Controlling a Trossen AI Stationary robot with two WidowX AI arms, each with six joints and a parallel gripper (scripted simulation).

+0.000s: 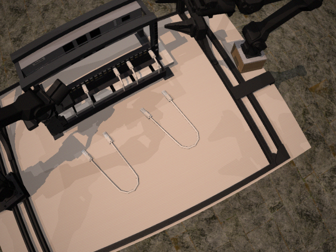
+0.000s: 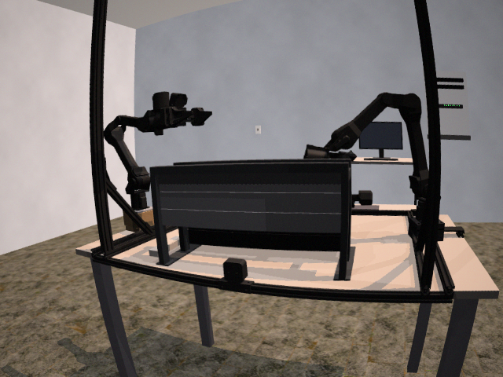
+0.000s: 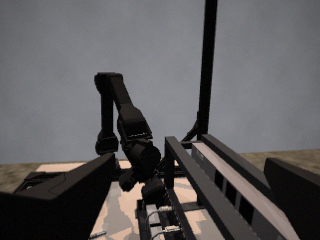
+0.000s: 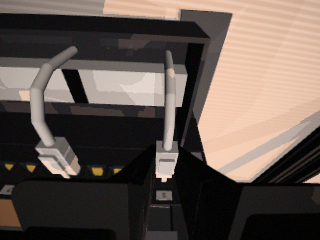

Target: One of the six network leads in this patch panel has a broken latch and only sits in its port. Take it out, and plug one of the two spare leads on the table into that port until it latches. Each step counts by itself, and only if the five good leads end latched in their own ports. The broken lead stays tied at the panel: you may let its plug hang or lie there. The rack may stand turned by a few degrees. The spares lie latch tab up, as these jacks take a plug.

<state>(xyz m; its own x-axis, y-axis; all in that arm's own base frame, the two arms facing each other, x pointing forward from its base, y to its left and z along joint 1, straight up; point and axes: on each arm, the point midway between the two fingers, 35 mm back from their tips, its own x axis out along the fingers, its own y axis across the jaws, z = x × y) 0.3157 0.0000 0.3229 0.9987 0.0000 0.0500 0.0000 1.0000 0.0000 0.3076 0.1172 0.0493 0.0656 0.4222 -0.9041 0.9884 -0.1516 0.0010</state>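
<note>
Starting the taking-out step, the right gripper (image 1: 69,100) (image 2: 341,155) (image 3: 160,197) (image 4: 164,150) was narrow on the end plug (image 4: 166,162), near the tabletop's right-arm side edge, and next needed a straight pull, while the left gripper (image 1: 166,26) (image 2: 210,115) (image 3: 189,162) was wide

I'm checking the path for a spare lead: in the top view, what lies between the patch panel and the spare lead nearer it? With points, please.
Only table top (image 1: 130,101), partly in shadow, lies between them; the top view shows this.
</note>
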